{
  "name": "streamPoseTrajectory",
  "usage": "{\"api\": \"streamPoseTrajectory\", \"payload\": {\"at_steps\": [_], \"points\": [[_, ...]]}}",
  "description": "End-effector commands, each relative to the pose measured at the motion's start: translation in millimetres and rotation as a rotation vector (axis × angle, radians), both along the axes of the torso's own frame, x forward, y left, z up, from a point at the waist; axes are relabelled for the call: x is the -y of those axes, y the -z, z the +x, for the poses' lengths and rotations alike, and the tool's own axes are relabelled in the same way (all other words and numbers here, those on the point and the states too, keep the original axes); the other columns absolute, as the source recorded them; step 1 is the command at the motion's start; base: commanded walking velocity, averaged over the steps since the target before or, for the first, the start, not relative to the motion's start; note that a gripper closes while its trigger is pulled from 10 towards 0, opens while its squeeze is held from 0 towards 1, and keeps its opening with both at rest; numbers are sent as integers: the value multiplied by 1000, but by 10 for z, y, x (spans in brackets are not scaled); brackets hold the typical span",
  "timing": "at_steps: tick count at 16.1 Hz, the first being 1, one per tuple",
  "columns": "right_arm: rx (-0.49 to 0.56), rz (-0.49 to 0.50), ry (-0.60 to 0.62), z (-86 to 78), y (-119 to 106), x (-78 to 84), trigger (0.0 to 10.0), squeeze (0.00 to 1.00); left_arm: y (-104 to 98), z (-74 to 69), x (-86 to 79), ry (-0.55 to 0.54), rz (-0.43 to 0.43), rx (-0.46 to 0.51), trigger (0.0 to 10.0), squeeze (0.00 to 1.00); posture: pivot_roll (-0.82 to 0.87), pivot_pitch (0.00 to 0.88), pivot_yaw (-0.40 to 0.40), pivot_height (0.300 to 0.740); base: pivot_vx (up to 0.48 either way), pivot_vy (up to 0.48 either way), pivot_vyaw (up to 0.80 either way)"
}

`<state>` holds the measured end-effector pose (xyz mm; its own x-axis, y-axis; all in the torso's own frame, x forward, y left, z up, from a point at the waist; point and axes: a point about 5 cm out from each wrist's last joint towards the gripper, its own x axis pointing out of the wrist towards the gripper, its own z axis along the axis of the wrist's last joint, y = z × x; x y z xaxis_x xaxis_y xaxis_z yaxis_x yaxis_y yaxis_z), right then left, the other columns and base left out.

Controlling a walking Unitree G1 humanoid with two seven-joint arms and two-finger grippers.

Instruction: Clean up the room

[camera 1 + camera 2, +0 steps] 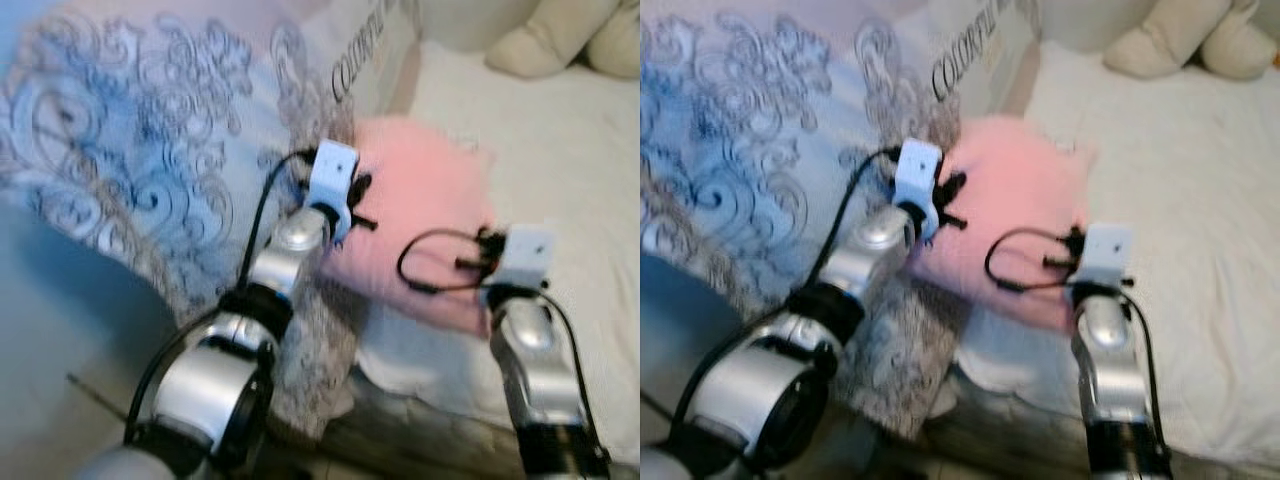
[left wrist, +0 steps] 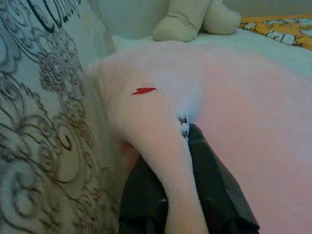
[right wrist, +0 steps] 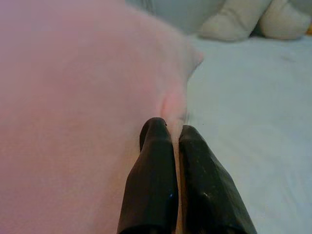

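On the white bed (image 1: 560,150), both pincers, left (image 2: 187,161) and right (image 3: 176,141), pinched the soft pink plush pillow (image 1: 420,215); thin folds could slip free if tugged unevenly.

**Blur, cropped edges and a buried fingertip**

Both eye views are soft with blur. The printed lettering (image 1: 358,62) on the patterned cover (image 1: 150,150) cannot be read fully. The cream plush toy (image 1: 560,35) is cut off by the top edge. In the left wrist view, a fold of the pink pillow (image 2: 234,107) hides the left gripper (image 2: 183,146) fingertips.
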<state>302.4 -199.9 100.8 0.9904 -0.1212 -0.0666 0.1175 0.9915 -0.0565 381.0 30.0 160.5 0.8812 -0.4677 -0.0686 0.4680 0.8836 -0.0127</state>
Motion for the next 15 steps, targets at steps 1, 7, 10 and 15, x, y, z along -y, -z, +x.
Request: {"api": "streamPoseTrajectory", "payload": {"at_steps": [1, 7, 10, 15], "points": [[6, -32, -11, 80, 5, 38, 10000, 0, -22, 41, -39, -52, 0, 13, 10000, 0, -93, 138, 86, 736, 0, 0, 0], [-22, -142, 43, 259, 97, 199, 10000, 0, 230, -72, 145, -47, -5, -78, 10000, 0, -130, 193, 88, 736, 0, 0, 0], [-56, -67, 42, 227, 258, 80, 10000, 1000, 285, -105, 177, 7, 35, -80, 10000, 1000, -124, 192, 70, 736, 0, 0, 0], [-49, 0, 30, 182, 349, -133, 10000, 1000, 181, -37, 98, 9, 56, -33, 10000, 1000, -119, 151, 69, 736, 0, 0, 0]]}}
